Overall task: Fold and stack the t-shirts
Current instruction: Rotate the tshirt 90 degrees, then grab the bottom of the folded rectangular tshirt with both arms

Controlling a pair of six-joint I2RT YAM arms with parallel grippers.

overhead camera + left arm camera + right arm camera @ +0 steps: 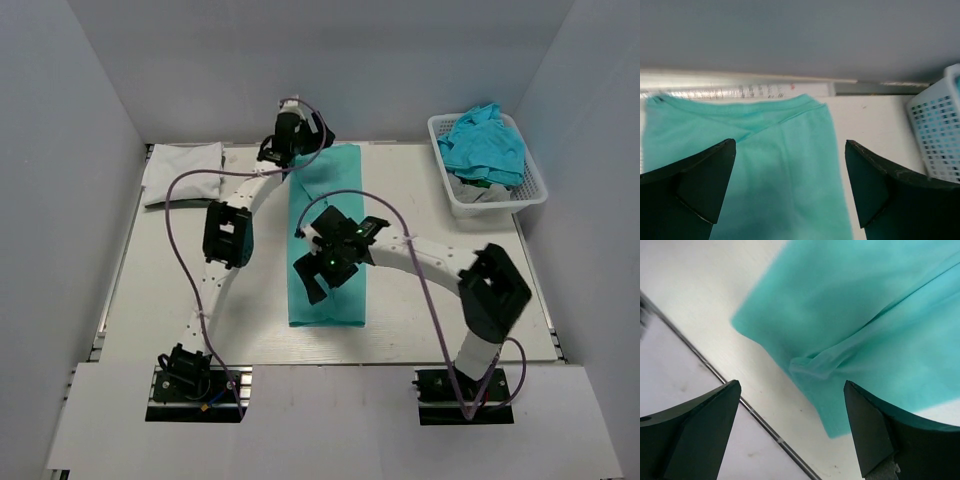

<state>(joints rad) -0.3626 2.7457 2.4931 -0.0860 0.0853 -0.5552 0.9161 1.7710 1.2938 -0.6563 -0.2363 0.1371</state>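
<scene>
Teal t-shirt [328, 185]: strip-folded, cross-folds pending | white tee [183, 165]: folded far-left | turquoise tees [485, 145]: unfolded in basket [480, 207] | my left gripper [790, 144], right gripper [790, 385]: spread wide, empty.

Table [150, 290] holds teal t-shirt [327, 305], white t-shirt [185, 165], basket [490, 206].

We note the teal-green t-shirt [330, 310] as soft matt cloth, lightly creased at its hem. The table [260, 310] reads smooth, matt white; the lattice basket [495, 207], white plastic with a slight sheen. Fingers [695, 190] of the left gripper [790, 145] look matt black, rough-edged.
</scene>
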